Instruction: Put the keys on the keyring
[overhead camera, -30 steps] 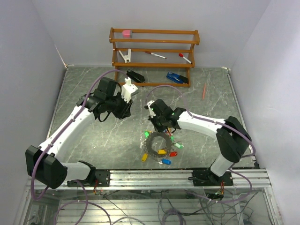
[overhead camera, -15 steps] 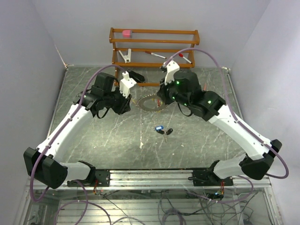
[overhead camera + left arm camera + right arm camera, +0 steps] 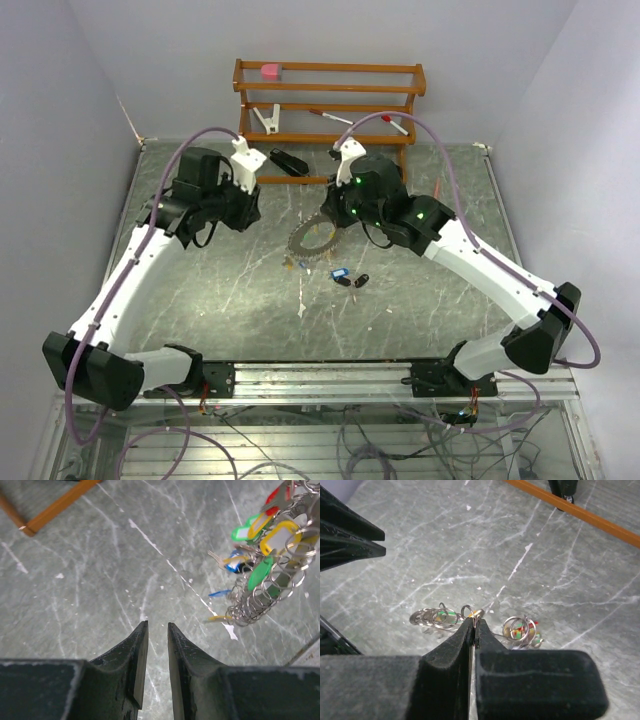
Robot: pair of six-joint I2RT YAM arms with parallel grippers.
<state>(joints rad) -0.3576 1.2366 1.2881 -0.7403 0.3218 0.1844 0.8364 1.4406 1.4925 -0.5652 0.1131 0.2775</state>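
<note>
Grey marbled table point(image 3: 250, 290), lilac walls, one wooden rack point(image 3: 330, 90), two loose keys point(image 3: 340, 273), one keyring point(image 3: 308, 243) pinched by right gripper point(image 3: 473, 626), left gripper point(image 3: 157, 628) slightly parted, empty

Left tool point(image 3: 157, 625) fingers narrowly apart, empty, above grey desk point(image 3: 90, 575); keyring point(image 3: 272, 562), coloured tags, far right; wooden rail point(image 3: 55, 507) far left.

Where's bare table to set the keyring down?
Widest bare marble: near-left of centre, bordered by the left arm, front rail and loose keys. Also near-right, between those keys and the right arm. Crowded: under the keyring mid-table, and along the rack.
</note>
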